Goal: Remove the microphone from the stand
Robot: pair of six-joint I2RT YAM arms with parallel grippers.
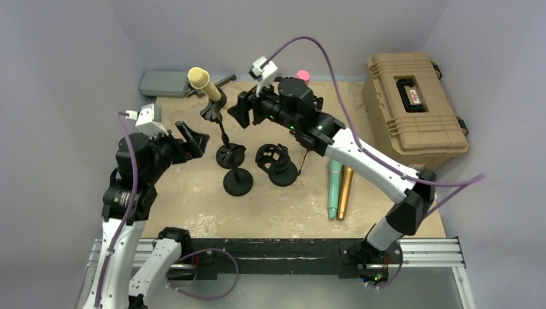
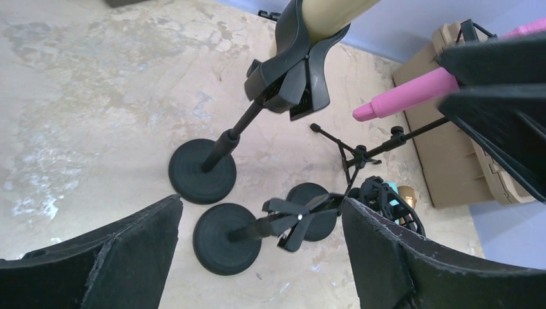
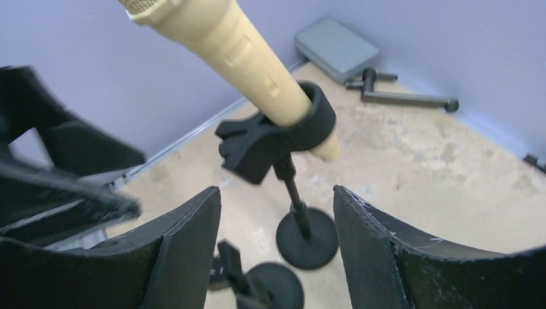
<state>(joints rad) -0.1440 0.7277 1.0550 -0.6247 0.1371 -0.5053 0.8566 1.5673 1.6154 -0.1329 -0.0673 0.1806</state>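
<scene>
The cream microphone point(image 1: 201, 80) sits in the black clip point(image 1: 214, 108) of its stand point(image 1: 230, 156), at about 11 o'clock on the table point(image 1: 193, 199) in the top view. It tilts, its head pointing up toward 11 o'clock. The clip is wrapped around its lower body and the tail end pokes out below.

The left gripper point(image 1: 193, 143) hangs at about 7 o'clock from the clip, clear of it. Its jaws are spread wide with nothing between them. The right gripper point(image 1: 239, 114) is just beside the clip at 3 o'clock. Its jaws are partly spread and hold nothing, and in its wrist view the microphone and clip lie beyond the fingertips point(image 3: 193, 225), not between them.

Two more stands are close by, a bare one point(image 1: 238, 183) at 6 o'clock from the first and one with a round cage mount point(image 1: 275, 161) at 4 o'clock. A teal microphone point(image 1: 334, 190) and a gold one point(image 1: 346, 192) lie side by side on the table. A tan case point(image 1: 415, 109) sits at 2 o'clock.
</scene>
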